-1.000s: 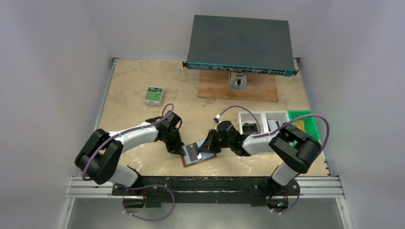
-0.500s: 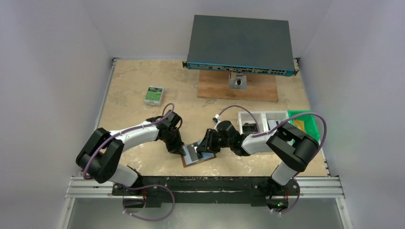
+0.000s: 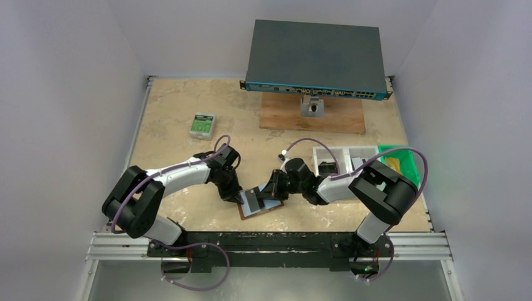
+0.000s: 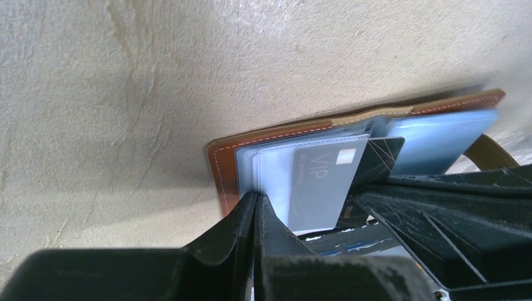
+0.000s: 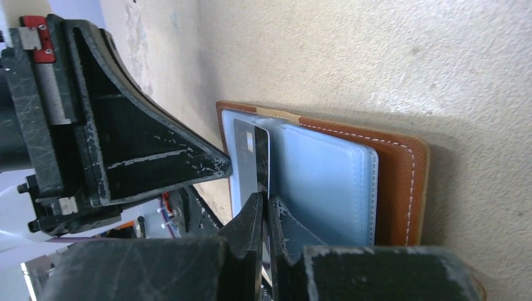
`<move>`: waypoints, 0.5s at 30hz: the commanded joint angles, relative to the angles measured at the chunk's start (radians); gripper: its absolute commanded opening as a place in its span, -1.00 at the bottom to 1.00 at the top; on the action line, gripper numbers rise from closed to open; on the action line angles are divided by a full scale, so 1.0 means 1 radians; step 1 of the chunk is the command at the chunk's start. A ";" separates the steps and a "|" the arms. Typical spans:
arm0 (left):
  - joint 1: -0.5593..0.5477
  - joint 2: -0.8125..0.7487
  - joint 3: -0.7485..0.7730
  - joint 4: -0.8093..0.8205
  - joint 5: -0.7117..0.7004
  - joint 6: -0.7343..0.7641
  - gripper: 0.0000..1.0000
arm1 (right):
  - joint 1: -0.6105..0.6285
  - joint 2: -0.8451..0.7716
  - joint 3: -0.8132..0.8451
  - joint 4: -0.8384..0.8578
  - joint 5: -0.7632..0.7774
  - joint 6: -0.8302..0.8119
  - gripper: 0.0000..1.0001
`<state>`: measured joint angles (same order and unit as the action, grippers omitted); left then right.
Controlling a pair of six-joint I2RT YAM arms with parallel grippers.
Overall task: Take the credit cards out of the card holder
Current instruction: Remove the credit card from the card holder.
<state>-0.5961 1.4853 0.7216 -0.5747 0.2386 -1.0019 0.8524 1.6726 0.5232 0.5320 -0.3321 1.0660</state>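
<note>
Lower centre: left claw clamps the soft card holder; right claw clamps the edge of a thin, stiff, likely slippery card.

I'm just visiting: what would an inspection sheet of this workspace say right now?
Surface: beige marbled table.
Job's things: card holder lying open; grey card showing at its clear sleeve.
Clutter: green-and-white box, white bins, green tray, network switch above a wooden board.
Grippers: left gripper shut on card holder's sleeve edge; right gripper shut on black card.
Cables: purple cables loop over both arms.
Surroundings: white walls.
</note>
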 commanded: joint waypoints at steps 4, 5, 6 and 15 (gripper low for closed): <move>0.010 0.056 -0.049 -0.113 -0.291 0.065 -1.00 | -0.007 -0.074 0.003 -0.132 0.096 -0.055 -1.00; 0.010 0.057 -0.048 -0.114 -0.292 0.065 -1.00 | -0.009 -0.084 0.004 -0.154 0.108 -0.061 -1.00; 0.009 0.058 -0.049 -0.116 -0.294 0.065 -1.00 | -0.010 -0.097 0.005 -0.171 0.119 -0.066 -1.00; 0.010 0.057 -0.048 -0.120 -0.299 0.070 -1.00 | -0.033 -0.175 -0.007 -0.248 0.164 -0.090 -1.00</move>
<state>-0.5964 1.4864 0.7277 -0.5961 0.2142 -0.9993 0.8402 1.5360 0.5232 0.3641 -0.2455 1.0195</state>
